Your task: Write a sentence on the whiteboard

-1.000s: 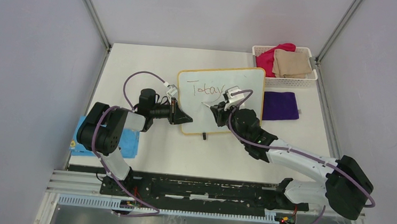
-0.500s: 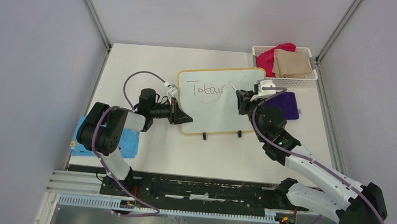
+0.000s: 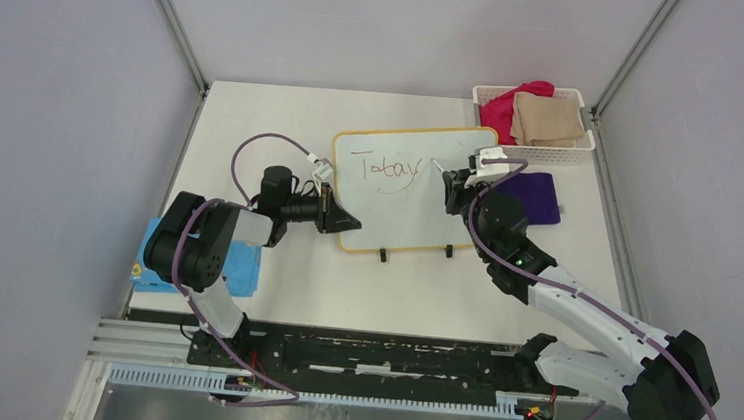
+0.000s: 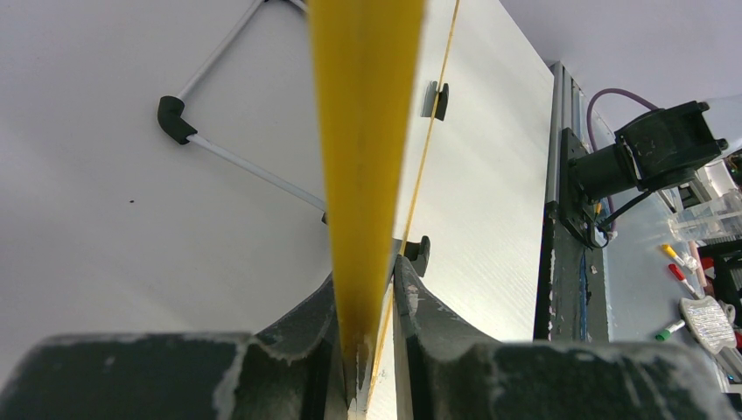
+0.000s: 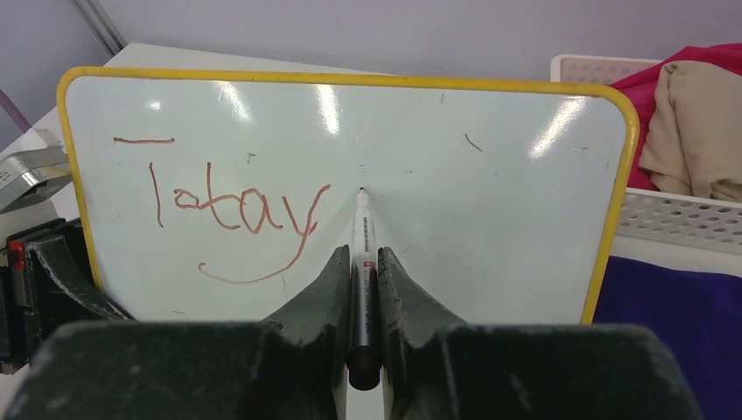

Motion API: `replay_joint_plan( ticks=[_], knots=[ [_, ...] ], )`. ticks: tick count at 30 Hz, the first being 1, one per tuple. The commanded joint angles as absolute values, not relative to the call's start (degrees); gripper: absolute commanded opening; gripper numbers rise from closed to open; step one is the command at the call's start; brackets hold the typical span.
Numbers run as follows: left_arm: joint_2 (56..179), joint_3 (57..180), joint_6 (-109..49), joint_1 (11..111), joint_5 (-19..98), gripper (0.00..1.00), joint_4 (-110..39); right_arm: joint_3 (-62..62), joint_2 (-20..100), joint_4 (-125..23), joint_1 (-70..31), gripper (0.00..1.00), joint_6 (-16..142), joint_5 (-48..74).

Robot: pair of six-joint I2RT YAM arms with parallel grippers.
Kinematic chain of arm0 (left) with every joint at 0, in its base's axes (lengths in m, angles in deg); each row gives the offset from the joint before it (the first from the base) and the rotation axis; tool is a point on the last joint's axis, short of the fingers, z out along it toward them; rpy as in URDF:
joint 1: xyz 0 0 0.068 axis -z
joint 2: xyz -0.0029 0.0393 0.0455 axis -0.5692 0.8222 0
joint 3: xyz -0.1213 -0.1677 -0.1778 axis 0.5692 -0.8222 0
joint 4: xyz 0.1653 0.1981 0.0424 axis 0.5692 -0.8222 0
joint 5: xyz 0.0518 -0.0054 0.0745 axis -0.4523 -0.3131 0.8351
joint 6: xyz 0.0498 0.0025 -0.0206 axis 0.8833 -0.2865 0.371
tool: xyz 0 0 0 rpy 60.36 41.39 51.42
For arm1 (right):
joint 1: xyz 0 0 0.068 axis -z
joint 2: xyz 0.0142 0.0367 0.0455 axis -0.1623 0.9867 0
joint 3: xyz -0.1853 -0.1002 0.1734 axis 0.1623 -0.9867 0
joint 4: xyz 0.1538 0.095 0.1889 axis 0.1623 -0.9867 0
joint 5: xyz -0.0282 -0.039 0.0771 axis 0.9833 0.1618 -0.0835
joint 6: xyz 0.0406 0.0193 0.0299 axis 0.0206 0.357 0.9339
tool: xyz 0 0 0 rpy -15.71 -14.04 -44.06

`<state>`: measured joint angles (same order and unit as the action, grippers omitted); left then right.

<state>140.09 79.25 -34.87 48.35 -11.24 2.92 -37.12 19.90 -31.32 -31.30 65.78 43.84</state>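
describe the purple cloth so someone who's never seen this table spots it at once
At the white table's far right corner stands a white plastic mesh basket. On its near side, right of the yellow-framed whiteboard, lies a flat dark purple cloth. Unlike the pink cloth and beige cloth, it is outside the basket.

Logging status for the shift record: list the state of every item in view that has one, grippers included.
whiteboard: standing on its feet, partly written.
sentence: unfinished, only "Today" so far.
marker: uncapped, tip at the board right of the word.
left gripper: shut on the whiteboard's left edge.
right gripper: shut on the marker.
basket: holding cloths.
purple cloth: lying flat beside the board.
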Motion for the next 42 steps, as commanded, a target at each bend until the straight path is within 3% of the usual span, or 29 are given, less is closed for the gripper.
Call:
replay_joint_plan(
  ticks=[1,23,42],
  knots=[
    [141.1,78.9,-31.1,49.6,-6.1,0.02,-4.8,-34.0,19.9,-27.7,-30.8,0.0,65.3,44.2],
    [141.2,79.1,-31.1,49.6,-6.0,0.02,-4.9,-35.3,21.6,-28.1,-30.0,0.0,67.2,41.9],
    [141.1,79.1,-31.0,49.7,-5.9,0.02,-5.2,-36.2,14.2,-31.4,-29.4,0.0,66.6,44.7]
  ],
)
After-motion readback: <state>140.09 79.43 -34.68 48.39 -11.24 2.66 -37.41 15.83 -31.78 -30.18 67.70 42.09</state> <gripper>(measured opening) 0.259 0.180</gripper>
